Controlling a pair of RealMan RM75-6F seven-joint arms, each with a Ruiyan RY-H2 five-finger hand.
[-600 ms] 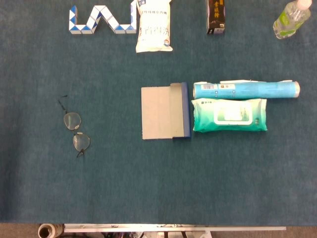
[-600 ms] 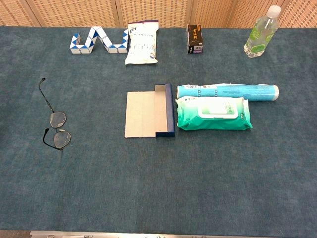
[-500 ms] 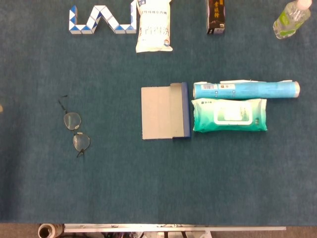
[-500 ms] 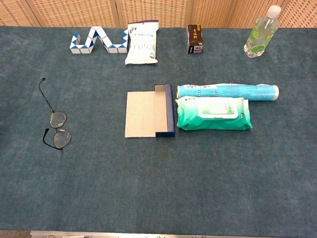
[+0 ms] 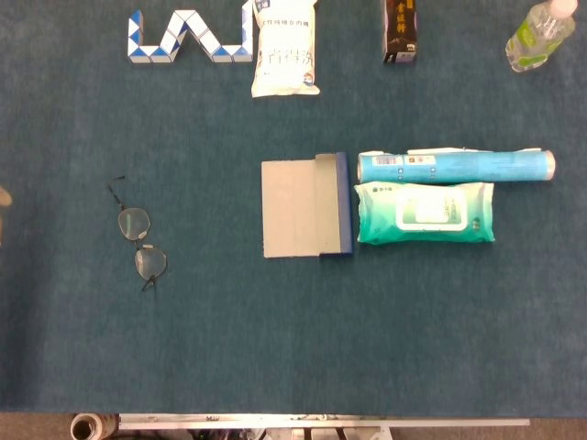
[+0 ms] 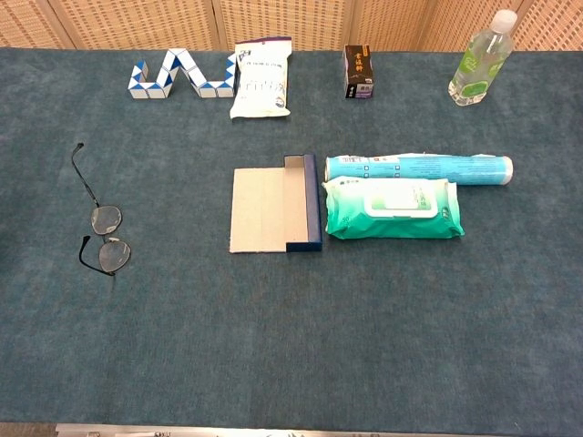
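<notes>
A pale sliver of my left hand (image 5: 3, 198) shows at the left edge of the head view, level with the wire-framed glasses (image 5: 140, 236) (image 6: 100, 223) and well apart from them. Too little of it shows to tell how its fingers lie. My right hand is in neither view. Mid-table lies an open blue box with a grey flap (image 5: 307, 206) (image 6: 276, 209). A green wipes pack (image 5: 424, 213) (image 6: 392, 208) sits against its right side. A teal tube (image 5: 454, 165) (image 6: 417, 167) lies just behind the pack.
Along the far edge stand a blue-and-white snake puzzle (image 5: 188, 37) (image 6: 180, 73), a white pouch (image 5: 286, 50) (image 6: 261, 77), a dark small box (image 5: 401, 32) (image 6: 359, 71) and a green-labelled bottle (image 5: 539, 35) (image 6: 479, 59). Teal cloth (image 6: 291, 346) covers the table.
The pale sliver of my left hand has come into sight at the head view's left edge. Nothing on the table has moved.
</notes>
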